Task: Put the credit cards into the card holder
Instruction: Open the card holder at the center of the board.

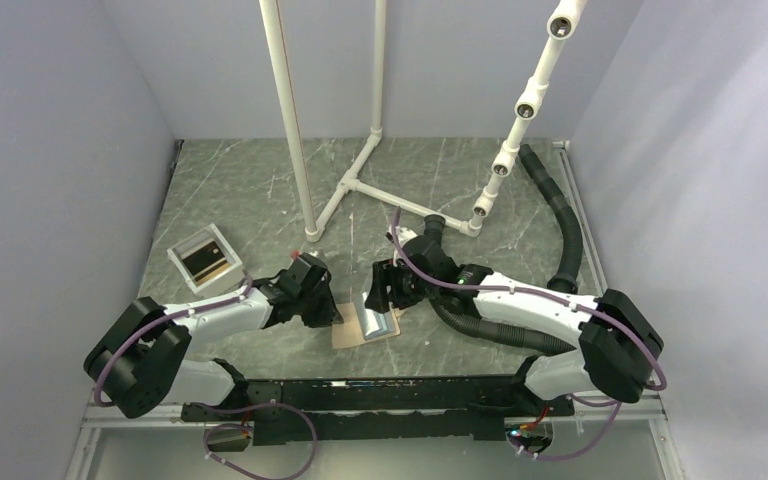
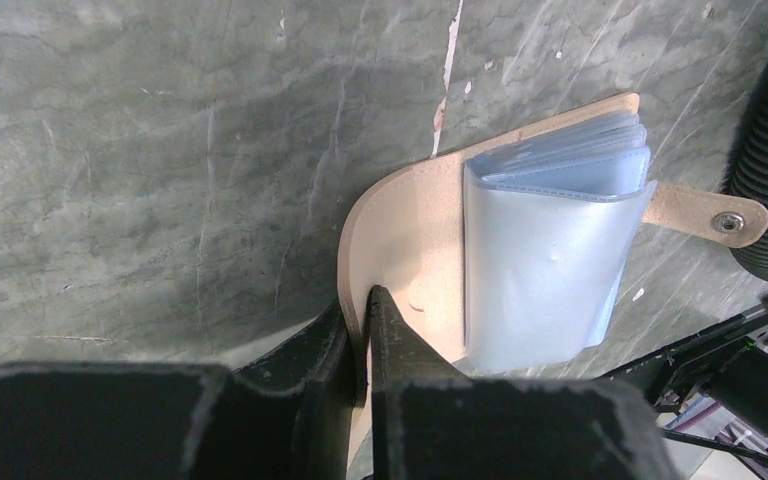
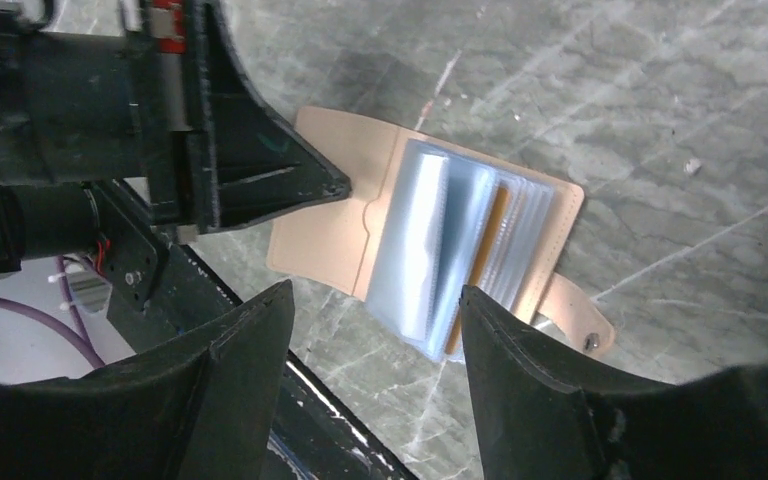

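The tan card holder (image 1: 352, 332) lies open on the table near the front edge, its bluish-grey sleeves (image 1: 378, 322) fanned upward. My left gripper (image 1: 328, 312) is shut on the holder's left flap, and the left wrist view shows the jaws clamped on the flap's edge (image 2: 365, 300). My right gripper (image 1: 385, 297) hangs open and empty just above the sleeves (image 3: 430, 245), its midpoint in the wrist view (image 3: 375, 295). A thin golden-brown edge (image 3: 497, 222) shows between the sleeves. A dark credit card (image 1: 207, 258) lies in the white tray.
The white tray (image 1: 186, 272) stands to the left behind my left arm. A white pipe frame (image 1: 358, 180) rises at the back middle. A black corrugated hose (image 1: 563, 225) runs along the right and under my right arm. The holder's tab (image 2: 710, 215) points right.
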Available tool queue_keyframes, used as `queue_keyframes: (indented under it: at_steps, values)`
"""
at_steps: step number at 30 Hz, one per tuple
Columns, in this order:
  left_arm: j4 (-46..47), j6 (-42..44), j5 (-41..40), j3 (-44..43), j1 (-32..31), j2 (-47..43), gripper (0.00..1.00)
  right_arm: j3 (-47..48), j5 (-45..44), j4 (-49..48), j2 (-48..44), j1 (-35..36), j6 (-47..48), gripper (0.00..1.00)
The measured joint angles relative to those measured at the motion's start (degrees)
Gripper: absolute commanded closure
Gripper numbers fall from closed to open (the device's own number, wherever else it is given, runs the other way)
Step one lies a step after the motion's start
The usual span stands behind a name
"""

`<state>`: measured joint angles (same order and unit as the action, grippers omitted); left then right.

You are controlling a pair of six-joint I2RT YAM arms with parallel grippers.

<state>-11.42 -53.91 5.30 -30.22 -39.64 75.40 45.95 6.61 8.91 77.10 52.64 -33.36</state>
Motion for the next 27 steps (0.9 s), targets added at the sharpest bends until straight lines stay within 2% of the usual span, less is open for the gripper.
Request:
queue_keyframes:
  at_steps: [9,27]
  values:
    - [1.0,-0.3,0.0,0.3,0.0,0.0,0.88,-6.0,9.0,-5.5,2.2,-2.3,-3.0,0.33]
    - [1.2,-0.4,0.1,0.4,0.0,0.1,0.88,-7.3,11.8,-9.6,6.2,-2.5,-4.0,0.37]
